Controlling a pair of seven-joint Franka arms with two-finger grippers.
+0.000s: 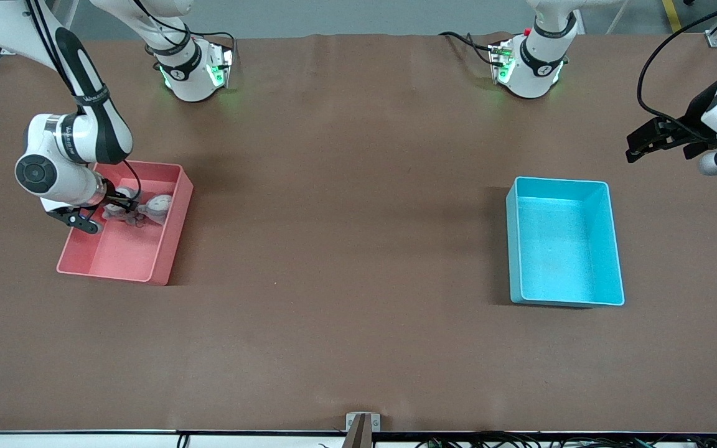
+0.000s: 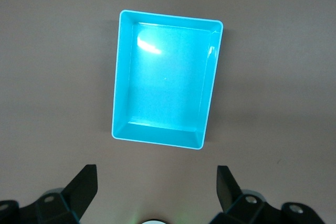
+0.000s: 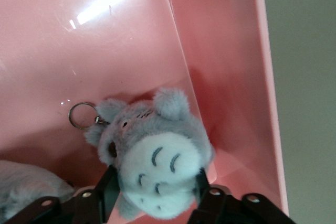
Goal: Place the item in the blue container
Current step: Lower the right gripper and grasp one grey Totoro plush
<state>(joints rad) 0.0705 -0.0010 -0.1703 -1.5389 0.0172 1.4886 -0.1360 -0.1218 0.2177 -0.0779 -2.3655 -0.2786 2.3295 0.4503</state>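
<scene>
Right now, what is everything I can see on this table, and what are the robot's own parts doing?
Light blue rectangular plastic bin: one, cyan, toward the left arm's end of the table, nothing in it.
Pink rectangular plastic bin: one, pink, toward the right arm's end of the table.
Grey and white plush toy with a metal key ring: one, in the pink bin, between the right gripper's fingers.
Second grey plush toy: one, grey, beside the first in the pink bin.
Brown table cover: one, brown, under both bins.
Right gripper: down in the pink bin, jaws closing around the plush toy.
Left gripper: waits above the table beside the blue bin, jaws open.
</scene>
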